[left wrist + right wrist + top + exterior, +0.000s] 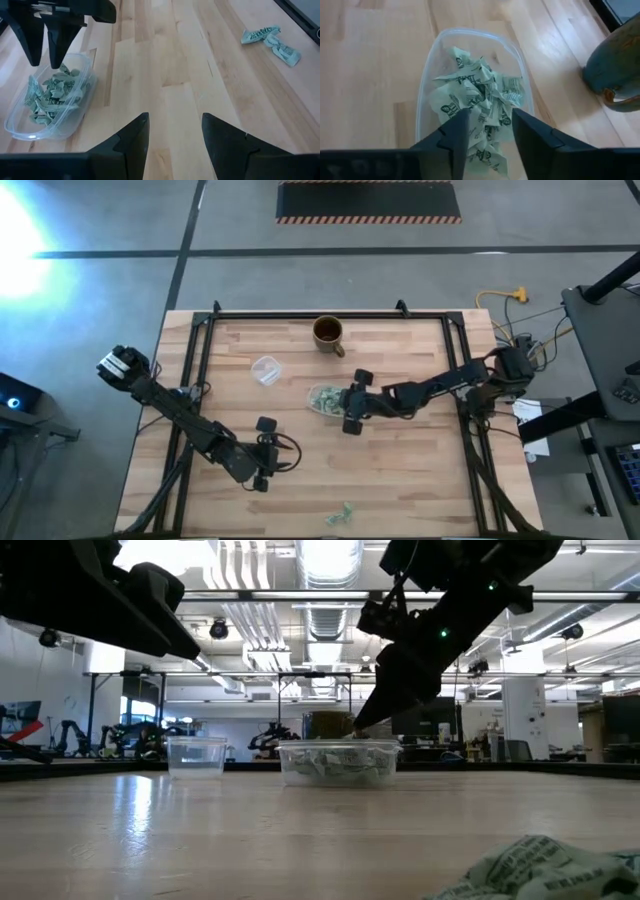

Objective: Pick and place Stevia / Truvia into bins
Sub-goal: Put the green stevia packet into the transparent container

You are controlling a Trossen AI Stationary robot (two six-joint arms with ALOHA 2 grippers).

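High view: my right gripper [347, 402] hangs at the tub's [324, 400] edge near the table's [400, 480] middle; my left gripper [263, 452] waits nearer the front edge, well apart from it.
High view, leftovers: a few loose sachets [342, 513] lie at the front edge; a brown mug [328, 332] stands at the far side and a small clear cup [266, 369] sits to the left of both mug and tub.
Low view: my right gripper [362, 725] points down at the tub's [340, 762] far rim; the tub holds a pile of green-and-white sachets [338, 764], and the clear cup [196, 755] stands beside it, apart.
Left wrist view: my left fingers [135, 137] stand spread with bare wood between them, nothing held; the tub [75, 107] lies ahead under my other gripper [44, 55].
Right wrist view: my right fingers [457, 132] are parted and released over the heaped sachets [477, 102] in the tub [427, 75], gripping nothing; the mug [615, 65] stands just beside.
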